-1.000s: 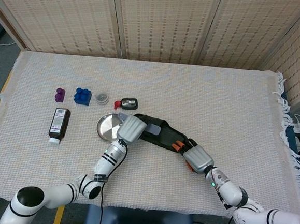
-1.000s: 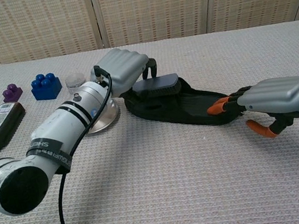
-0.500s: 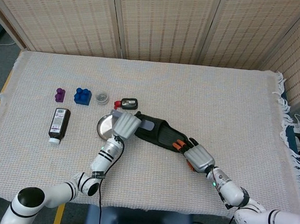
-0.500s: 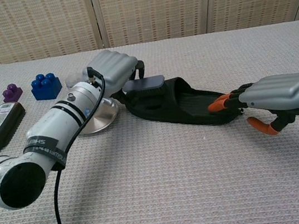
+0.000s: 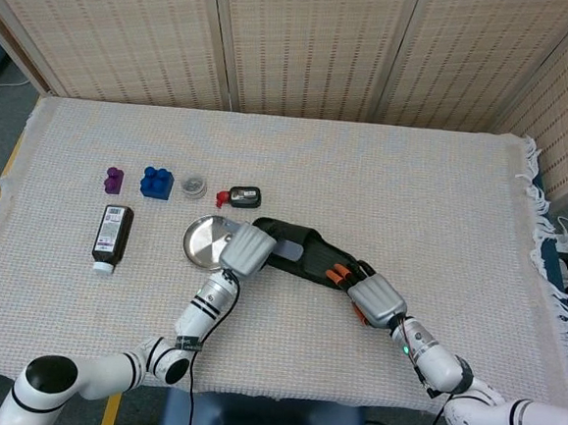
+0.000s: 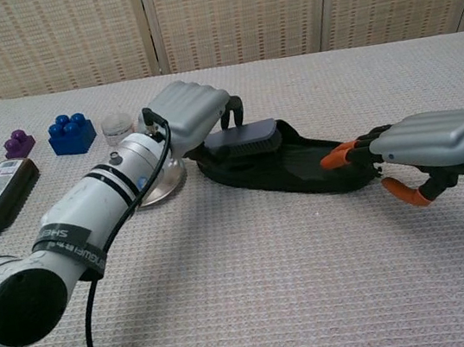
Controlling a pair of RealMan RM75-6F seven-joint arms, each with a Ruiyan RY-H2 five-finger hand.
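Observation:
A black sandal (image 5: 305, 256) with a grey brush on it (image 6: 242, 137) lies mid-table on the woven cloth. My left hand (image 5: 250, 247) is at its toe end, fingers curled over the brush (image 6: 231, 111) and gripping it. My right hand (image 5: 377, 299) is at the heel end. Its orange fingertips (image 6: 339, 157) lie on the heel rim and the thumb (image 6: 405, 191) is in the air just past the heel, so it doesn't grip that end. The sandal (image 6: 300, 163) stretches between the two hands, sole on the cloth.
A round metal dish (image 5: 203, 242) lies right beside my left hand. Further left are a dark bottle on its side (image 5: 112, 235), a purple block (image 5: 113, 179), a blue block (image 5: 155, 182), a small clear cap (image 5: 195, 184) and a red-and-black item (image 5: 241, 197).
My left hand swung the brush left toward the dish, then back right to about where it began. The right hand stayed on the heel, hardly moving.

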